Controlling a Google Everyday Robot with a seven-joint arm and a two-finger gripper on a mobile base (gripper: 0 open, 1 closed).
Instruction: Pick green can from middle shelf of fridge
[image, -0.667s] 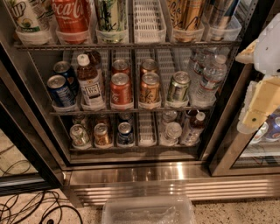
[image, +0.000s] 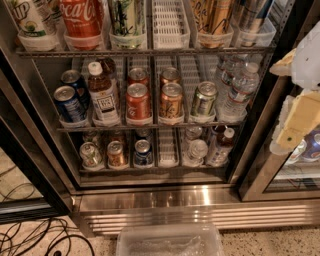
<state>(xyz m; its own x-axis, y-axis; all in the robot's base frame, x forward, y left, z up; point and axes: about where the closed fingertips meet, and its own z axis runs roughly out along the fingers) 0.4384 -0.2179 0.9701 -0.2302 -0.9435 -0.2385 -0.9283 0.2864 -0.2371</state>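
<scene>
The green can (image: 204, 99) stands upright at the front of its lane on the middle shelf (image: 150, 125) of the open fridge (image: 200, 200). It is just right of an orange-brown can (image: 171, 100) and a red can (image: 137, 102), and left of clear water bottles (image: 239, 89). My gripper (image: 296, 124), pale cream and white, hangs at the right edge of the view in front of the fridge's right door frame. It is outside the shelf, well to the right of the green can and about level with it. It holds nothing that I can see.
Blue cans (image: 67, 102) and a labelled bottle (image: 102, 97) stand at the shelf's left. Tall cans and a Coca-Cola can (image: 82, 20) fill the rack above, and small cans (image: 116, 154) the rack below. A clear plastic bin (image: 170, 241) and black cables (image: 35, 237) lie on the floor.
</scene>
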